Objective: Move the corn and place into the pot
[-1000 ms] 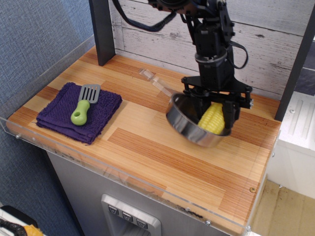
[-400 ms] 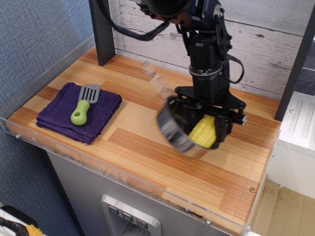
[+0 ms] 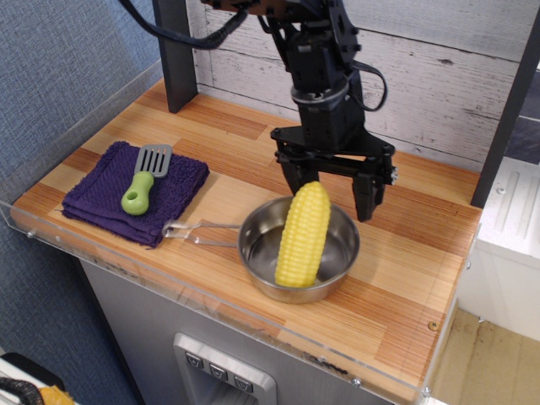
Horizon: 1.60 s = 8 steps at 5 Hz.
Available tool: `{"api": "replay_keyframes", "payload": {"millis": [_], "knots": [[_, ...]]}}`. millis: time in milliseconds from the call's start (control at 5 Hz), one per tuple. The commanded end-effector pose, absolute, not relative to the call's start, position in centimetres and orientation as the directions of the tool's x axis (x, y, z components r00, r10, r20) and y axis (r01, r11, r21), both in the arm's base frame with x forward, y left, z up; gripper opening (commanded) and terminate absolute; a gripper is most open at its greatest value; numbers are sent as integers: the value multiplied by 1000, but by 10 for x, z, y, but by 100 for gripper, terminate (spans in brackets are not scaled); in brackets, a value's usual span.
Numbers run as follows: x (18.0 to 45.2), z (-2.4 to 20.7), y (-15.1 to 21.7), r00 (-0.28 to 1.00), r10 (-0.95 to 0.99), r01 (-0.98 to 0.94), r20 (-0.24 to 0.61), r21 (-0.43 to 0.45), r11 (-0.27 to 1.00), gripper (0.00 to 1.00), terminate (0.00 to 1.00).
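Corn, a stiff, light, bumpy-looking plastic cob best gripped mid-length, leans in the pot near the front edge, below the spread claw.

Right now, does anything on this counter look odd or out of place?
Yes: the corn stands tilted in the pot instead of lying flat, its top leaning past the far rim. The claw above it is open. The spatula lies neatly on the cloth.

Bright, even light; sharp focus; soft glare inside the pot.
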<state>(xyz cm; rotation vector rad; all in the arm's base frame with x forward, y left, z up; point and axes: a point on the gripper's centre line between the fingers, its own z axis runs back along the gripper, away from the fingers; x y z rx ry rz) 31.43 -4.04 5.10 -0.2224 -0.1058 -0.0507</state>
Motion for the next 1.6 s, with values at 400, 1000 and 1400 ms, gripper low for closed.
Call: {"api": "replay_keyframes", "payload": {"millis": [400, 1000, 1400], "knots": [[322, 136, -36, 967, 22, 26, 254, -183, 983, 100, 0], [339, 143, -11, 993, 51, -46, 102, -50, 998, 100, 0], [339, 143, -11, 993, 51, -46, 102, -50, 998, 100, 100]]}}
